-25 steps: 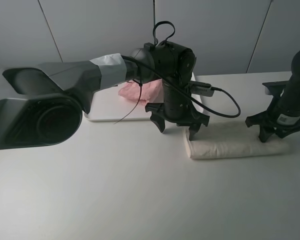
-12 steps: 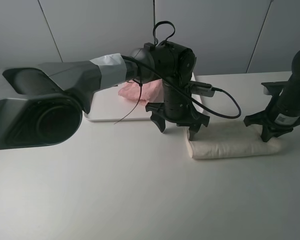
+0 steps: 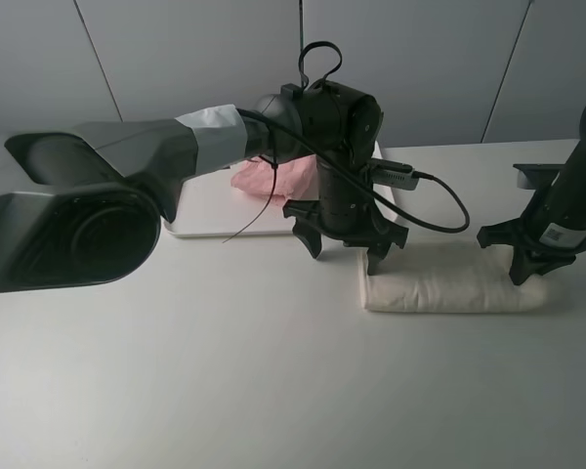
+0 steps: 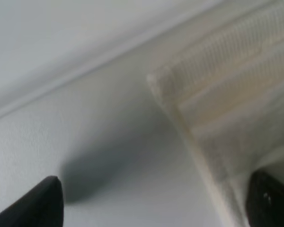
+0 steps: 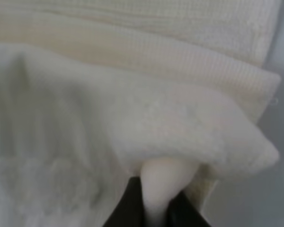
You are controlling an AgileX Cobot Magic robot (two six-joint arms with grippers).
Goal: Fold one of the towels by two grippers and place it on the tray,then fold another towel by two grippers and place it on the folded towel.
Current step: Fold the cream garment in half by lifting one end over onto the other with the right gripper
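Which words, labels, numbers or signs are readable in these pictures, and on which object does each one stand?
No text is readable in any view.
White label on the right arm: too small and blurred to read.
Grey tape on the left arm: no writing visible.
Cream towel: plain, no print.

Nothing here can actually be read. The only marking I can pick out is a small white sticker (image 3: 559, 234) low on the right arm (image 3: 578, 186), just above the right gripper (image 3: 532, 272). It carries some dark print, but that is far too small and blurred to make out.
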